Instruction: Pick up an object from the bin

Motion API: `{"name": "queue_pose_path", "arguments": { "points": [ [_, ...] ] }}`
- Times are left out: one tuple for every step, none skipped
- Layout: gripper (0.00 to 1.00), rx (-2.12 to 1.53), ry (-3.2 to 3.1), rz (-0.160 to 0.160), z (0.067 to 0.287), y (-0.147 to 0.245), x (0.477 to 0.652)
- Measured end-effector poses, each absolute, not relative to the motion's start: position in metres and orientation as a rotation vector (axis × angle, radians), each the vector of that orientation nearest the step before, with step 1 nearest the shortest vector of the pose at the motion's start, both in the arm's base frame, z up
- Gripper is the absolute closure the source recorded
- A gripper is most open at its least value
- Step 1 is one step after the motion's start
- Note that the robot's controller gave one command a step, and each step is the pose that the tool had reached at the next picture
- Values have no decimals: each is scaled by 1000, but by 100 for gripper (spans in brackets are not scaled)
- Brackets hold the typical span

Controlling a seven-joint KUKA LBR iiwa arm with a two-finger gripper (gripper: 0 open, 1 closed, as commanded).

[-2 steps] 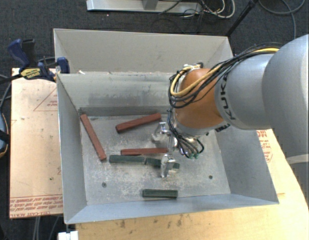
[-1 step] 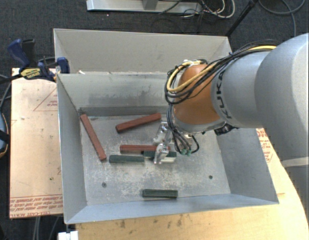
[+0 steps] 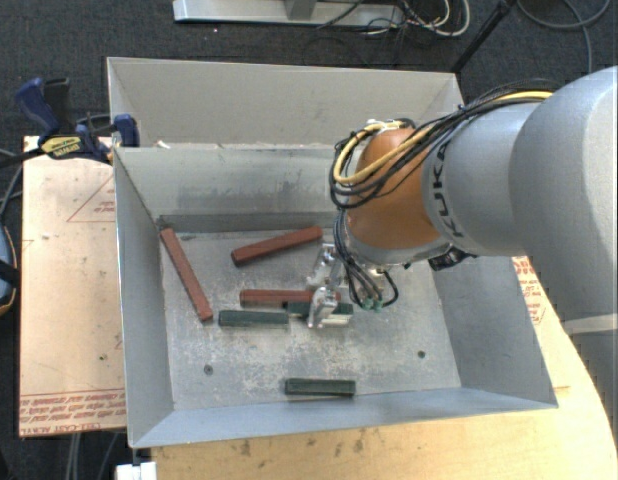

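**Over the bin's middle: gripper lowered at the end of a stick**

From the right, the grey arm [image 3: 534, 168] is reaching down into the grey metal bin [image 3: 289, 168], its orange wrist cover [image 3: 389, 203] and looped cables facing the camera. The gripper [image 3: 322, 308] is pointing down at the bin floor near its centre. A short reddish-brown stick [image 3: 274, 296] is lying flat, its right end reaching the gripper. A dark green stick [image 3: 253, 318] is lying just in front of it, roughly parallel, its right end stopping short of the gripper. Whether the jaws are standing open or closed on a stick cannot be told. Another reddish-brown stick [image 3: 277, 247] is lying behind, a long one [image 3: 185, 273] is slanting at left, and a second green stick [image 3: 319, 388] is resting near the front wall.
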State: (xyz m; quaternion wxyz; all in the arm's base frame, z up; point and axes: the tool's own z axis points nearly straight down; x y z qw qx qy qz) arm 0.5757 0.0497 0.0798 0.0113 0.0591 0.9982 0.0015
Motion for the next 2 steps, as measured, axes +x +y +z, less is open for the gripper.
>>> {"name": "queue_pose_path", "arguments": {
  "points": [
    [100, 185, 3117, 4, 83, 50, 574],
    [100, 185, 3134, 1, 98, 50, 571]
  ]
}}
